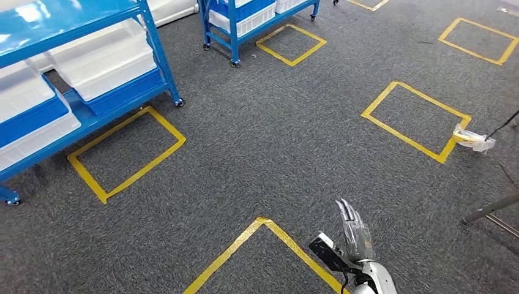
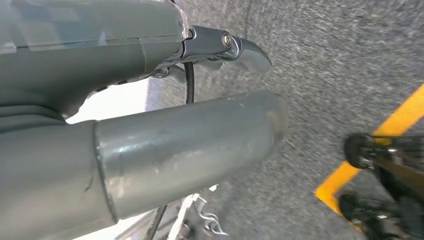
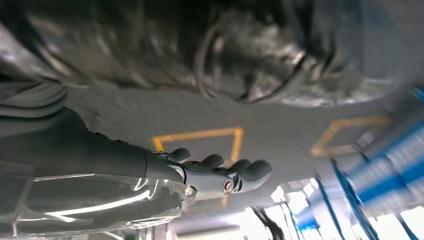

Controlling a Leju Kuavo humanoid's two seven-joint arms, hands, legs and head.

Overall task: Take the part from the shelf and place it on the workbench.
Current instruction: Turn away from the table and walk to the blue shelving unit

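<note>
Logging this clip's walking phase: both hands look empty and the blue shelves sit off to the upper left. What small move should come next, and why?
Probably a turn and step left toward the blue shelf. The right hand hangs over the carpet, fingers extended and holding nothing; the left hand also looks empty. The white bins sit well out of reach, so no part can be taken yet.

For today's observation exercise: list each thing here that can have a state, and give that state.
Right hand: empty, dark fingers extended over the grey carpet.
Left hand: nothing seen in it; grasp unclear.
Blue metal wheeled shelf: standing, loaded with white plastic bins.
Roll of yellow tape: lying on the carpet.
</note>
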